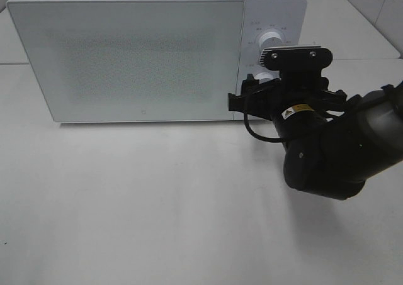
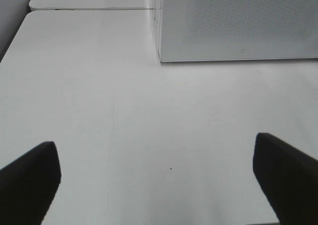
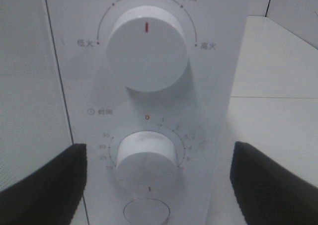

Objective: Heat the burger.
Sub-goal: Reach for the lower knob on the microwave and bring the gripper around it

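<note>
Facing timer knob (image 3: 146,158) — right pincer (image 3: 160,153) spread, knob fully visible ahead

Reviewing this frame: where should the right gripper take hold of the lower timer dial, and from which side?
Grip the timer dial by its round side wall, one finger on each opposite side, coming straight in at the microwave front panel. It is a short cylinder standing out from the panel, so a pinch across it should allow turning. The right gripper is open and faces it, spread wider than the dial.

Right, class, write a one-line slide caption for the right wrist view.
Open right pincer framing the round white timer dial of the white microwave, below its larger power dial.
</note>
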{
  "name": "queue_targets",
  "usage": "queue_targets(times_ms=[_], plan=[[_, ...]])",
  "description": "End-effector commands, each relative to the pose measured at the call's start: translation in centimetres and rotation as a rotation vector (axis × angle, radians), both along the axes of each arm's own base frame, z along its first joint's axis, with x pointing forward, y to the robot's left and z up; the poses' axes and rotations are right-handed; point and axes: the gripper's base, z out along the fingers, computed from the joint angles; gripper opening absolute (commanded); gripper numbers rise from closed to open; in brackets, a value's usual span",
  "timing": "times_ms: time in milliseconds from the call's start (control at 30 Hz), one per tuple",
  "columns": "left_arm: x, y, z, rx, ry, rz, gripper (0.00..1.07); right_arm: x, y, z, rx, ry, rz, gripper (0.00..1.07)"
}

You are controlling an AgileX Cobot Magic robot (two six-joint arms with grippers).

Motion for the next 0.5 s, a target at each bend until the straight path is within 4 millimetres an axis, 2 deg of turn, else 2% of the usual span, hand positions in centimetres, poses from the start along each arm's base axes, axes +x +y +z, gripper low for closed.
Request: queue_targets(times_ms=[33,200,500], plan=[[-0.3,-0.1,-0.1,-0.015,-0.029,0.0,0.98,0.6,0.1,0.7,0.006,-0.11,-0.019,0.75],[-0.3,-0.1,-0.1,-0.015,-0.029,0.0,0.98,1.3,0.7,0.1,0.018,-0.101,-0.017,0.75],[-0.3,-0.1,-0.1,-0.015,-0.029,0.0,0.98,2.7,0.2,-0.7,0.029,-0.086,-0.045,0.75]])
